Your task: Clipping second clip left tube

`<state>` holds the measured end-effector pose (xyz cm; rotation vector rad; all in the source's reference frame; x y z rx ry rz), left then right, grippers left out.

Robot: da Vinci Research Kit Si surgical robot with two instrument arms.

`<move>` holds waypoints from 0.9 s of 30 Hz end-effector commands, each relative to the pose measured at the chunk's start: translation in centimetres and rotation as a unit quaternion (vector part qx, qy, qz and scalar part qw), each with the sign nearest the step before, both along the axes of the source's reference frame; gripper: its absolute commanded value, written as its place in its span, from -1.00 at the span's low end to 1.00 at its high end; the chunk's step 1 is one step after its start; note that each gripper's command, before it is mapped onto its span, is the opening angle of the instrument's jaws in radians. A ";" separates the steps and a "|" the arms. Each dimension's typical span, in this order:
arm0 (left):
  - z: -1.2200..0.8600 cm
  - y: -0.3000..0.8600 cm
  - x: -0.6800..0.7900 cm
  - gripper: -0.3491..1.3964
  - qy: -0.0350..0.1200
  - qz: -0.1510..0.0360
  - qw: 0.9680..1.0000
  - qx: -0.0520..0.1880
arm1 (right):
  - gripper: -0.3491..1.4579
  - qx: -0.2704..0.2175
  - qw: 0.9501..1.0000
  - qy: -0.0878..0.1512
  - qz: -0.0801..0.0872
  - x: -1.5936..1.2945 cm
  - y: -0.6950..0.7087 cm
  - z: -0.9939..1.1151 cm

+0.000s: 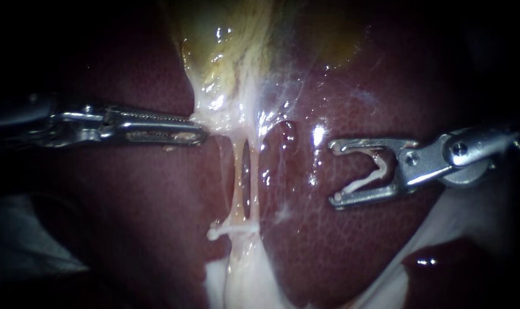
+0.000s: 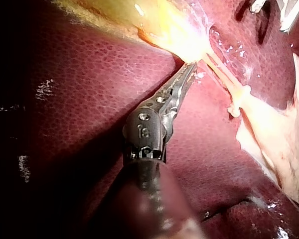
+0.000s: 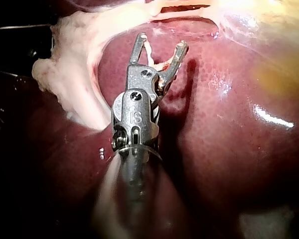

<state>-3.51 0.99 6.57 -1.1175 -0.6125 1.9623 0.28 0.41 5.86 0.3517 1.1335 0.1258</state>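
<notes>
Left tube [image 1: 236, 180] stands apart from your right instrument [image 1: 335, 173], whose jaws gape wide, cradling a white clip [image 1: 370, 176] above the liver [image 1: 340, 240]. Your left instrument [image 1: 200, 134] has its jaws closed on pale tissue [image 1: 214, 114] under the gallbladder [image 1: 225, 46]. A fastened clip [image 1: 231, 230] crosses the tube lower down.

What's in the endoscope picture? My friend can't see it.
The right instrument holds an open white clip beside two pale tubes, which already wear one clip. The left instrument grips tissue under the yellow gallbladder, over dark red liver.
</notes>
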 end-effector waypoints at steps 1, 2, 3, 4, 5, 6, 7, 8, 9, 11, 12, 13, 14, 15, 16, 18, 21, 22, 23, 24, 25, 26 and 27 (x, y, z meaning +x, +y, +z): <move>-0.02 0.01 0.01 -1.00 0.000 0.000 1.000 0.000 | -0.06 0.000 1.000 0.000 0.000 0.00 0.00 0.00; -0.04 0.01 0.03 -1.00 -0.001 0.001 1.000 0.001 | -0.06 0.001 1.000 0.001 -0.001 0.00 0.00 0.00; -0.06 0.02 0.04 -1.00 -0.001 0.001 1.000 0.002 | -0.06 0.001 1.000 0.001 -0.001 0.00 0.00 0.00; -0.11 0.04 0.07 -1.00 -0.002 0.002 1.000 0.003 | -0.06 0.001 1.000 0.001 -0.001 0.00 0.00 0.00; -0.16 0.06 0.10 -1.00 -0.003 0.003 1.000 0.005 | -0.06 0.001 1.000 0.001 -0.001 0.00 0.00 0.00; -0.21 0.08 0.14 -1.00 -0.005 0.004 1.000 0.007 | -0.06 0.001 1.000 0.001 -0.001 0.00 0.00 0.00; -0.30 0.11 0.18 -1.00 -0.006 0.003 1.000 0.008 | -0.06 0.001 1.000 0.001 -0.001 -0.01 0.00 0.00; -0.37 0.13 0.22 -1.00 -0.009 -0.004 1.000 0.009 | -0.06 0.001 1.000 0.001 -0.001 -0.01 0.00 0.00; -0.46 0.16 0.26 -1.00 -0.014 -0.007 1.000 0.007 | -0.06 0.001 1.000 0.001 -0.001 -0.01 0.00 0.00; -0.65 0.23 0.34 -1.00 -0.023 -0.013 1.000 -0.001 | -0.06 0.001 1.000 0.002 -0.002 -0.01 0.00 0.00; -0.73 0.25 0.37 -1.00 -0.027 -0.014 1.000 -0.003 | -0.06 0.001 1.000 0.002 -0.002 -0.01 0.00 0.00; -0.83 0.27 0.41 -1.00 -0.030 -0.016 0.999 -0.008 | -0.06 -0.001 1.000 0.002 -0.003 -0.01 0.00 0.00; -0.89 0.28 0.43 -1.00 -0.033 -0.018 0.999 -0.008 | -0.06 -0.001 1.000 0.003 -0.004 -0.01 0.00 0.00; -0.94 0.29 0.45 -1.00 -0.036 -0.018 0.999 -0.010 | -0.06 -0.001 1.000 0.003 -0.004 -0.01 0.00 0.00; -0.98 0.29 0.46 -1.00 -0.038 -0.020 0.999 -0.010 | -0.06 -0.001 1.000 0.003 -0.004 -0.01 0.00 0.00; -1.03 0.27 0.47 -1.00 -0.039 -0.020 0.999 -0.012 | -0.06 0.003 1.000 0.003 -0.004 0.00 0.00 0.00; -1.03 0.24 0.45 -1.00 -0.038 -0.021 0.999 -0.013 | -0.06 0.010 1.000 0.007 -0.005 0.05 -0.02 -0.01; -1.03 0.24 0.44 -1.00 -0.038 -0.021 0.999 -0.013 | -0.06 0.014 1.000 0.008 -0.006 0.08 -0.03 -0.01; -1.02 0.23 0.44 -1.00 -0.038 -0.021 0.999 -0.014 | -0.06 0.017 1.000 0.010 -0.005 0.12 -0.05 -0.01; -1.01 0.23 0.43 -1.00 -0.038 -0.021 0.999 -0.014 | -0.06 0.024 1.000 0.012 -0.005 0.17 -0.08 -0.01; -1.00 0.22 0.43 -1.00 -0.038 -0.021 0.999 -0.014 | -0.06 0.029 0.999 0.012 -0.005 0.22 -0.10 -0.01; -0.99 0.21 0.43 -1.00 -0.037 -0.022 0.999 -0.015 | -0.07 0.037 0.999 0.012 -0.004 0.29 -0.14 -0.01; -0.99 0.21 0.42 -1.00 -0.037 -0.022 0.999 -0.015 | -0.07 0.043 0.999 0.012 -0.003 0.35 -0.17 -0.01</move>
